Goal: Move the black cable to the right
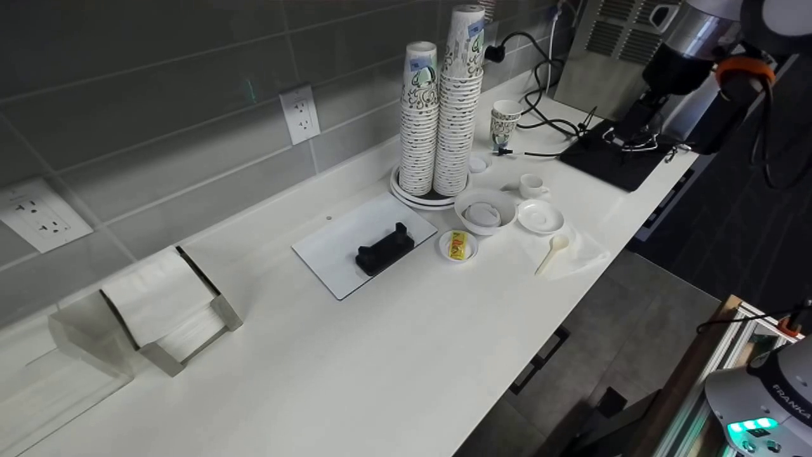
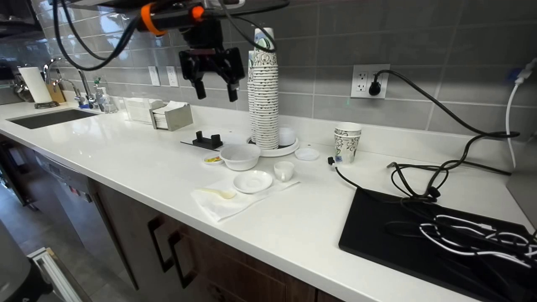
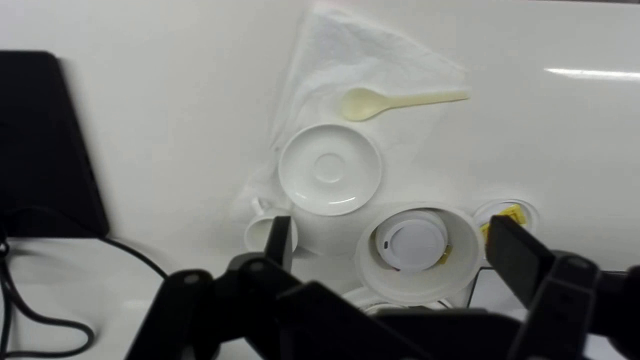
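Cable [image 2: 432, 192], black, is found at right on the tabletop [image 2: 310, 209] in an exterior view, looped between wall [image 2: 419, 42] and black board [image 2: 365, 226]; its plug [image 2: 374, 88] is seated in the outlet [image 2: 359, 81]. Small connector [image 2: 331, 160] is noted just beside the paper cups [image 2: 347, 142]. Claw [image 2: 216, 93] is spread, nothing gripped, high and well to the left. Light, pliant, slightly springy handling is expected, little slip. Best hold judged: bare length just behind the connector, pinched crosswise; tug from the plugged end to be allowed for.

In an exterior view, the arm [image 1: 694, 38] is seen at far right; claw is hard to tell from the dark board behind.

In the wrist view, fingers [image 3: 520, 260] are shown wide apart, the bowl [image 3: 465, 230] showing between. Cable is lost behind the claw, loops are cut off at left edge, connector is not seen. Whether connector and plug share one cable cannot be told.
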{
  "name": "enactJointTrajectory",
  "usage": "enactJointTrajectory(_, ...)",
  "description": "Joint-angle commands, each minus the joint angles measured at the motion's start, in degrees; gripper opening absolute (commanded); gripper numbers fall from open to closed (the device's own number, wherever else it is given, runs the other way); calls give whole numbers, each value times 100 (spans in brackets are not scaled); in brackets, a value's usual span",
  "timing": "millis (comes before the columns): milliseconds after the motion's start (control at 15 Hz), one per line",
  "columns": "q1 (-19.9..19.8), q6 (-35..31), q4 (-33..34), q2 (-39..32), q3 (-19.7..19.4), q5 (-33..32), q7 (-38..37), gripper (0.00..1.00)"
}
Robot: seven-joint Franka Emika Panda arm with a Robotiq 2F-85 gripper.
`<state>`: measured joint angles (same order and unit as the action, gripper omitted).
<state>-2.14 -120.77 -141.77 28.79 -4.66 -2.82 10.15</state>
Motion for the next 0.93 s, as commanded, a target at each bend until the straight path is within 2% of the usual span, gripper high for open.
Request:
enactJointTrajectory(0, -62, -507, 746, -1148, -377, -484, 1068, 100)
enactJointTrajectory(133, -94, -688, 1126, -1731, -605, -503, 1532, 100)
enactJointTrajectory(267, -128, -1017, 1457, -2310, -834, -222, 2065, 100)
enactJointTrajectory(467, -299, -1530, 1767, -3051, -973, 173, 2779, 100)
enactJointTrajectory(533, -402, -1898, 1850, -3310, -974, 335, 3114, 100)
enactJointTrajectory(600, -518, -2130, 1983, -3556, -944, 665, 3446, 100)
enactJointTrajectory(667, -526, -1835, 1584, -3014, -798, 215, 2854, 100)
enactJointTrajectory(867, -711, -2126, 1845, -3513, -764, 443, 3239, 100)
